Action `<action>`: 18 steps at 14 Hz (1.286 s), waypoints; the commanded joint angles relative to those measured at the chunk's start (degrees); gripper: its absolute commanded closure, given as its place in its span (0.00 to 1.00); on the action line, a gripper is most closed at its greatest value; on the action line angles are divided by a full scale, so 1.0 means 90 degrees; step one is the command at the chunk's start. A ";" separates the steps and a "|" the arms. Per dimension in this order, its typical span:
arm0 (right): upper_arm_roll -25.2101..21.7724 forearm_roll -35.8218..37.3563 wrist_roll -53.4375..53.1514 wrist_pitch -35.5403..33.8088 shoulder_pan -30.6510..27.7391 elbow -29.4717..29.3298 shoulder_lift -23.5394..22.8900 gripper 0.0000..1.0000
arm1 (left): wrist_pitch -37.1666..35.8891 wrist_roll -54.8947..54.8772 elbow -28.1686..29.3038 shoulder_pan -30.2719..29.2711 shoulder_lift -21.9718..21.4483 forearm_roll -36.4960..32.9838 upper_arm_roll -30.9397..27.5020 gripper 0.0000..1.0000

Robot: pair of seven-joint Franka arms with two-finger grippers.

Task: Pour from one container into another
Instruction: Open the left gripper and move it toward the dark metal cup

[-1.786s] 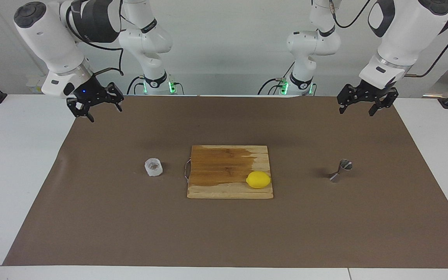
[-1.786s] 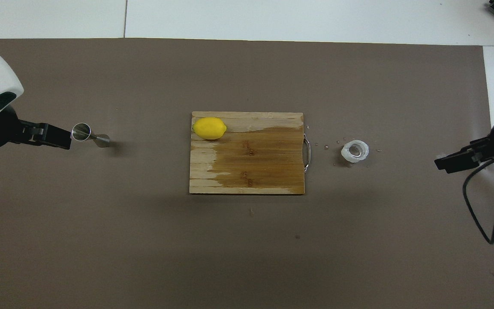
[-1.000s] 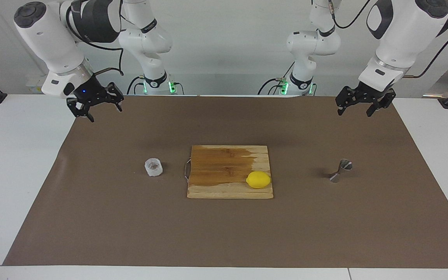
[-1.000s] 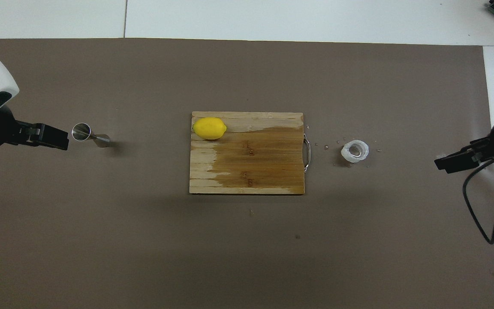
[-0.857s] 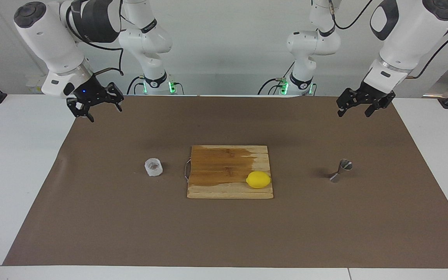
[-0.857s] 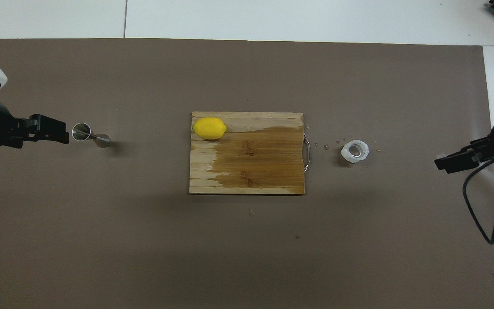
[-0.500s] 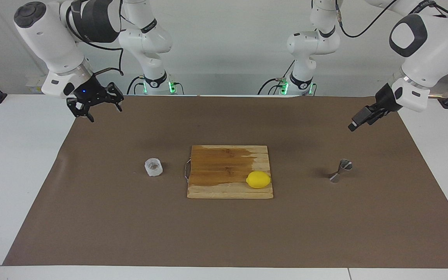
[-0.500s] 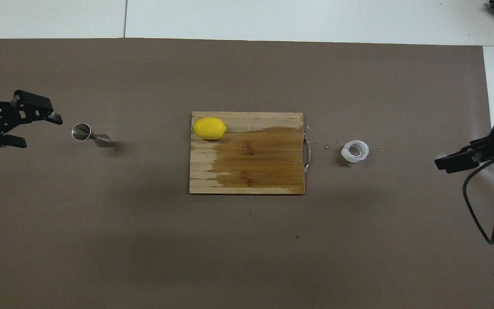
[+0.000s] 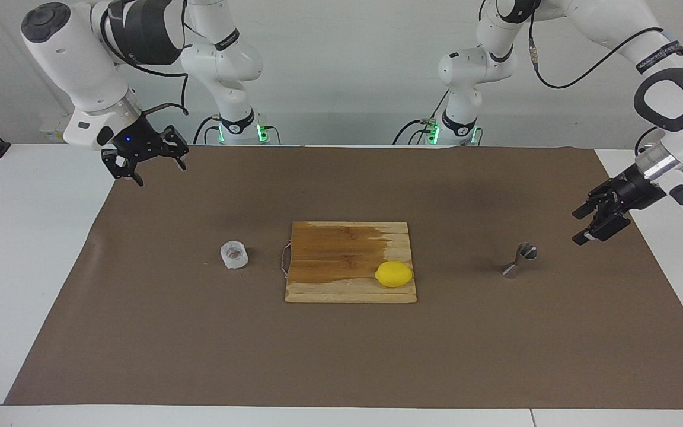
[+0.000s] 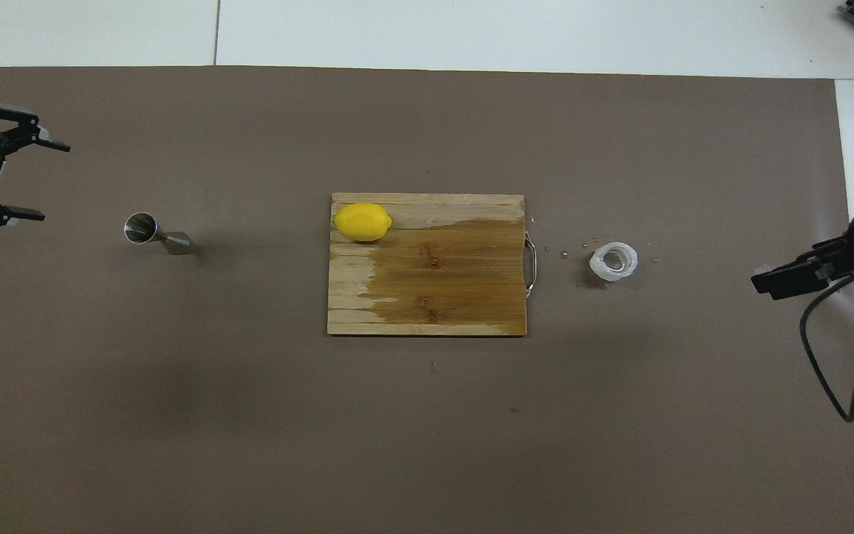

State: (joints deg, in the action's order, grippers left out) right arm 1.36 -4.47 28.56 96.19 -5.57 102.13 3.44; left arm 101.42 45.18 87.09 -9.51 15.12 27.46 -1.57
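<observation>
Hovering left pincer (image 9: 582, 226) open, half cropped overhead

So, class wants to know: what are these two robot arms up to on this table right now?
Nothing is held yet. The left hand, open, hangs well above the mat beside the steel jigger, apparently lining up to take it. The right hand waits, open, above the mat's edge near the robots. The translucent cup stands untouched beside the cutting board, which carries a lemon. No pouring has begun.
</observation>
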 commanded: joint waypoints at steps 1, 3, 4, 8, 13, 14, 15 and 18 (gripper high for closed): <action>0.0054 0.0135 -0.0137 -0.0092 -0.0035 -0.0030 0.0028 0.00 | 0.0322 0.1322 -0.0223 -0.0397 0.0525 0.0464 0.0058 0.00; 0.0054 0.0135 -0.0137 -0.0092 -0.0035 -0.0030 0.0028 0.00 | 0.0479 0.1794 -0.0213 -0.0699 0.0848 0.1125 0.0058 0.00; 0.0054 0.0135 -0.0137 -0.0092 -0.0035 -0.0030 0.0028 0.00 | 0.0460 0.1912 -0.0213 -0.0788 0.0985 0.1245 0.0058 0.00; 0.0054 0.0135 -0.0137 -0.0092 -0.0035 -0.0030 0.0028 0.00 | 0.0528 0.2584 0.0245 -0.0867 0.1132 0.1285 0.0038 0.00; 0.0054 0.0135 -0.0137 -0.0092 -0.0035 -0.0030 0.0028 0.00 | 0.1365 0.2461 0.1843 -0.0799 0.0743 0.1265 0.0048 0.00; 0.0054 0.0135 -0.0137 -0.0092 -0.0035 -0.0030 0.0028 0.00 | 0.1416 0.2460 0.2118 -0.0760 0.0635 0.1333 0.0058 0.00; 0.0054 0.0135 -0.0137 -0.0092 -0.0035 -0.0030 0.0028 0.00 | 0.1349 0.2460 0.2275 -0.0817 0.0547 0.1508 0.0067 0.00; 0.0054 0.0135 -0.0137 -0.0092 -0.0035 -0.0030 0.0028 0.00 | 0.1425 0.2160 0.2812 -0.0740 0.0342 0.2248 0.0058 0.00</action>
State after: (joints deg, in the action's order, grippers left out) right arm 1.36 -4.47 28.56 96.19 -5.57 102.13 3.44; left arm 111.82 66.83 106.33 -16.82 22.07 43.63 -0.89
